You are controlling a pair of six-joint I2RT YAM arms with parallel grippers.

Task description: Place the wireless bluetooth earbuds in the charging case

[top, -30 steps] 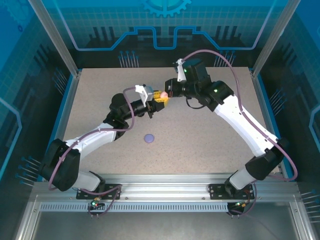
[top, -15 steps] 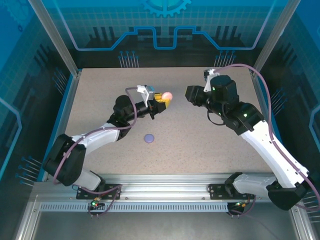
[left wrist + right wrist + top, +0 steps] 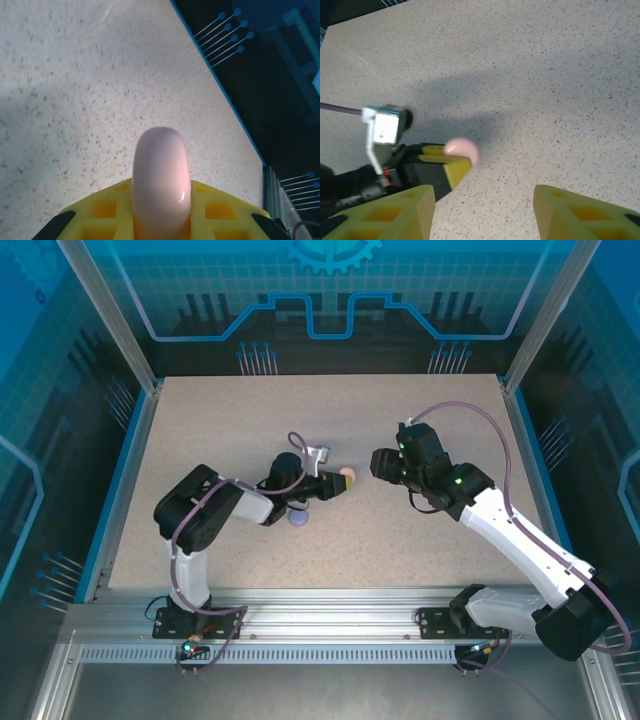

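Pink case (image 3: 346, 478): pinched edge-on in the left gripper (image 3: 335, 485), low near the middle of the table (image 3: 420, 550). Whether it touches the surface, I cannot tell.
Look: pale pink, rounded, glossy, with a bright highlight down its rim. No seam is readable, so I can't say if it's open or shut, or if earbuds sit inside.
Handling: I'd judge it light, hard-shelled and slick. That curved edge could squirt out of a pinch, so the broad faces are the place to hold it, which is where the yellow fingers (image 3: 210, 215) press now.
Right gripper (image 3: 381, 464): fingers spread wide, nothing between them — facing the case from nearby.
Lilac case (image 3: 298, 519): flat on the table, just beside the left arm.
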